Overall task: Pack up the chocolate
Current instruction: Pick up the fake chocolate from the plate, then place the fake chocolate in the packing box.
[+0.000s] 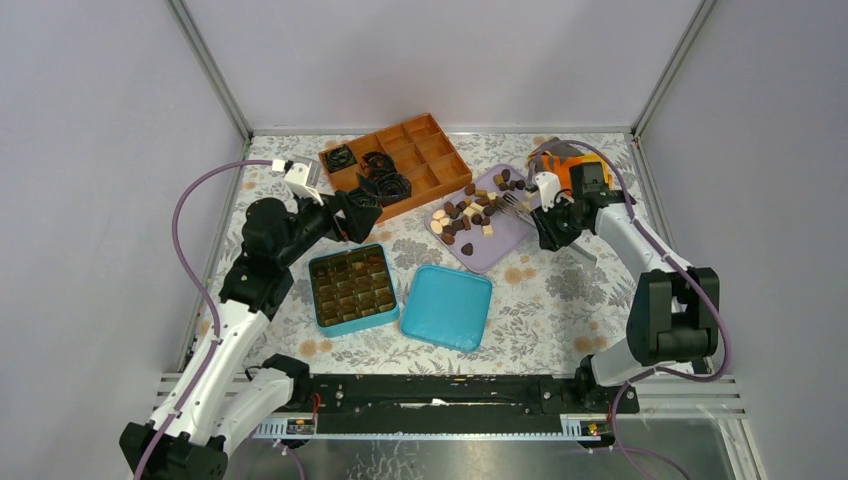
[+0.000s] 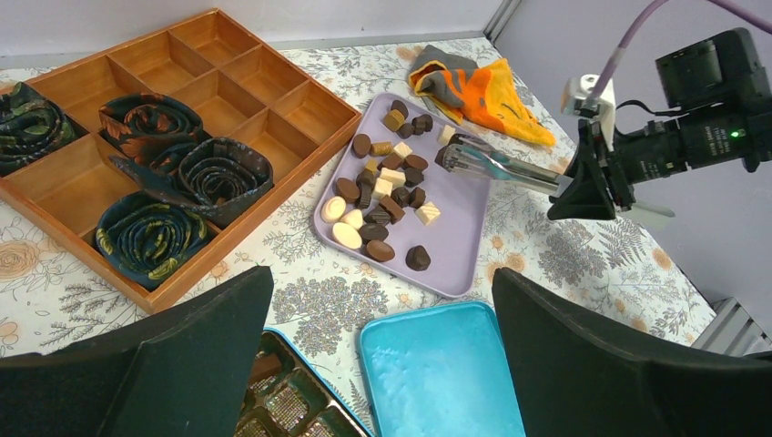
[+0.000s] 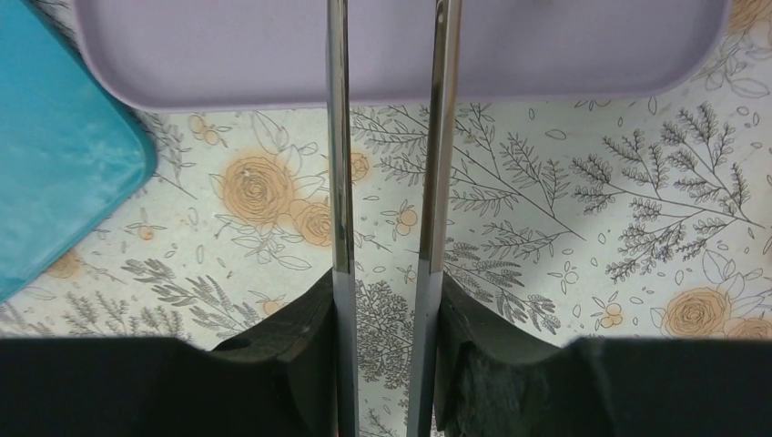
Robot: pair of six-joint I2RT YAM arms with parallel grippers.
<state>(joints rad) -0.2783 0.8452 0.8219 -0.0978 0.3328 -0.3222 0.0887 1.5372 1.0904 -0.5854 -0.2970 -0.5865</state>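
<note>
Right tool [image 3: 387, 314] is clenched on the tongs [image 2: 496, 164], whose two steel arms run out over the purple tray [image 2: 460, 246]. The tips sit among the chocolate [image 2: 382, 196] at the tray's far corner; whether they have a piece, I cannot tell.

The move here, I'd say: single out one piece at the pile's edge, squeeze gently so it doesn't squirt sideways, lift straight, then carry it low to the tin [image 1: 355, 326].

Left tool [image 1: 358, 215] hangs spread wide and empty over the tin's far rim.

The count: one tray holding some two dozen pieces in dark, mid-brown and cream, too crowded for an exact figure. One tin, one lid [image 1: 447, 306] beside it, and one wooden box [image 1: 440, 165] with four dark patterned rolls of fabric [image 2: 218, 168]. One orange cloth [image 2: 482, 86] lies beyond, all on the tabletop.
</note>
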